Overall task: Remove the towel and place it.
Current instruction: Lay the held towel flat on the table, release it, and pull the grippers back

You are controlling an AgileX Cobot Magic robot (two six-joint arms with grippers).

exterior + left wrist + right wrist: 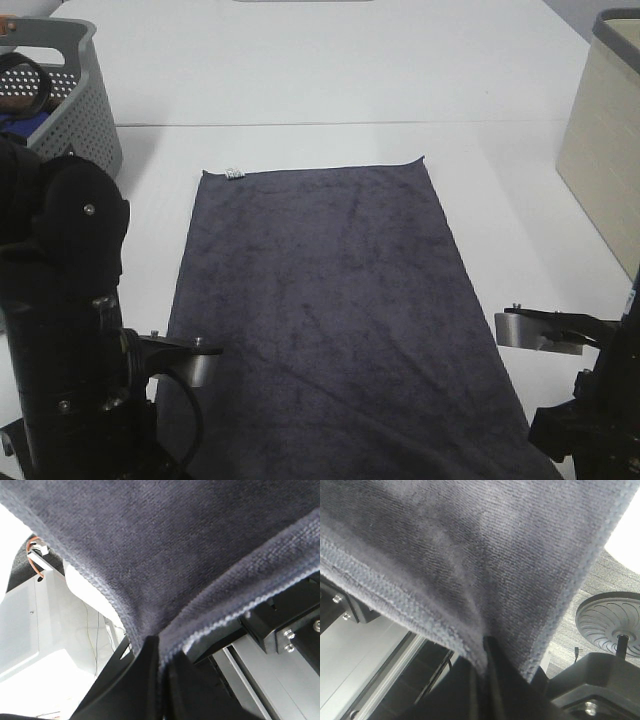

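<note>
The dark charcoal towel [330, 300] lies spread flat on the white worktop [330, 70]. It runs lengthwise away from both claws, with its near end at them. The left claw [159, 647] is closed tight on the towel's hemmed edge. The fabric is pinched between its black fingers [127, 680] and fans out from the grip. The right claw [485, 652] is likewise clamped on the hem at the other side of the near end, with cloth draping out from its tips. A small white tag [235, 172] sits at the far corner on the left claw's side. Farther out, on the left claw's outer side, stands a grey perforated basket [75, 90]. Outward of the right claw stands a beige bin [600, 150].
</note>
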